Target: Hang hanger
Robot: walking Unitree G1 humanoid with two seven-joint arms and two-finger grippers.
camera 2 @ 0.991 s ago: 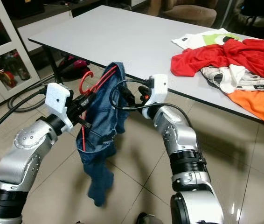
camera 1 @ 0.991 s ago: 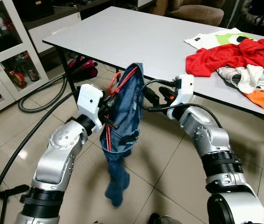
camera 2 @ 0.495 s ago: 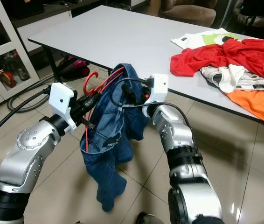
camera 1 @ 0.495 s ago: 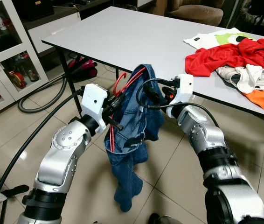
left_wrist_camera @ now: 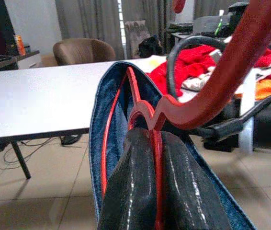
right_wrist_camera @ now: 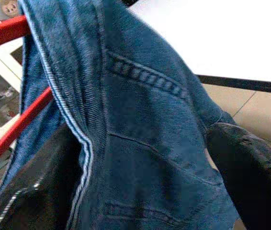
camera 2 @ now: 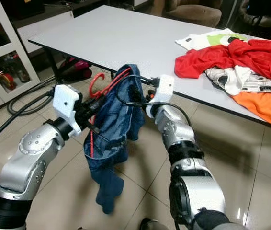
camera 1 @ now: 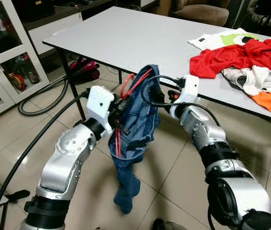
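Holding the red hanger point(camera 1: 134, 85) near its hook, the left gripper point(camera 1: 119, 111) has its jaws clamped on the stiff plastic. The right gripper point(camera 1: 151, 92) has jaws apart around the soft, heavy jeans point(camera 1: 134, 125) draped over it, beside the tabletop point(camera 1: 140, 38); grip the rigid hanger, not the cloth.

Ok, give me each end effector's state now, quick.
Left end effector: closed on the red hanger.
Right end effector: open, fingers either side of the blue jeans draped on the hanger.
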